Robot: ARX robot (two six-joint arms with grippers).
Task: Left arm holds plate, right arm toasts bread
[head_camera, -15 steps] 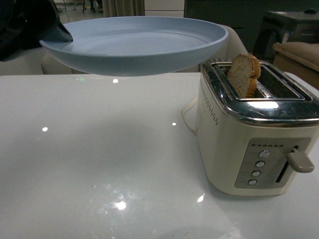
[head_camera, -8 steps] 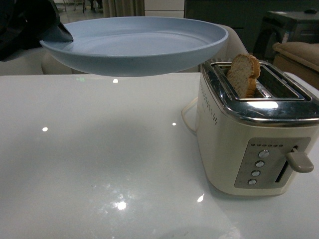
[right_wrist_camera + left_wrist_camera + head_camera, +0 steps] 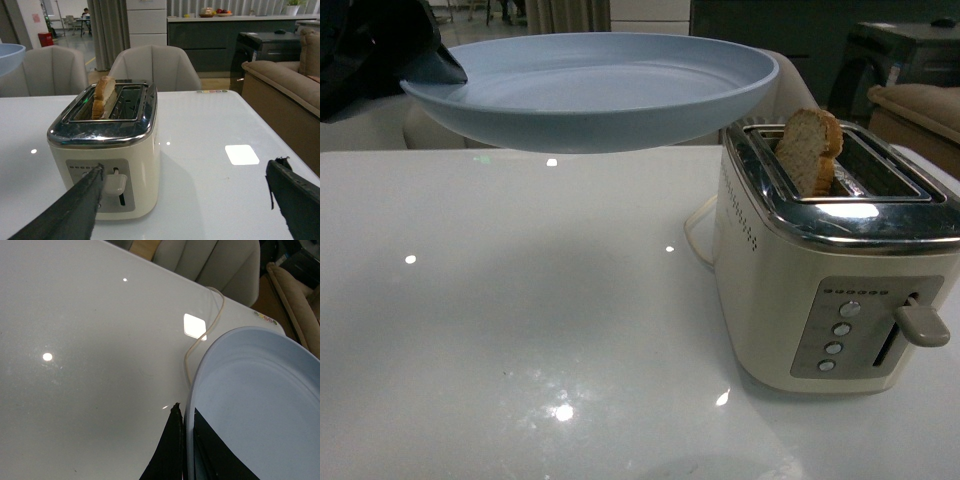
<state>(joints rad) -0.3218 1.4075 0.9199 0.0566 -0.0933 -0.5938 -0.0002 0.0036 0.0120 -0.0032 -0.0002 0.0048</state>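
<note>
Only the right pincer moved, opening: left pincer (image 3: 185, 412) clamped on plate (image 3: 590, 90) rim, plate aloft; bread (image 3: 810, 148) high in toaster (image 3: 770, 290), lever (image 3: 920, 325) up, toasting seemingly unstarted; right pincer (image 3: 186, 167) apart.

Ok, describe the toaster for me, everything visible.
The toaster is cream-bodied with a chrome top and two slots. It stands upright on the white table. A bread slice stands in the slot nearer the plate, poking out. Its end panel carries four round buttons and a lever high in its track. A pale cord trails behind.
</note>
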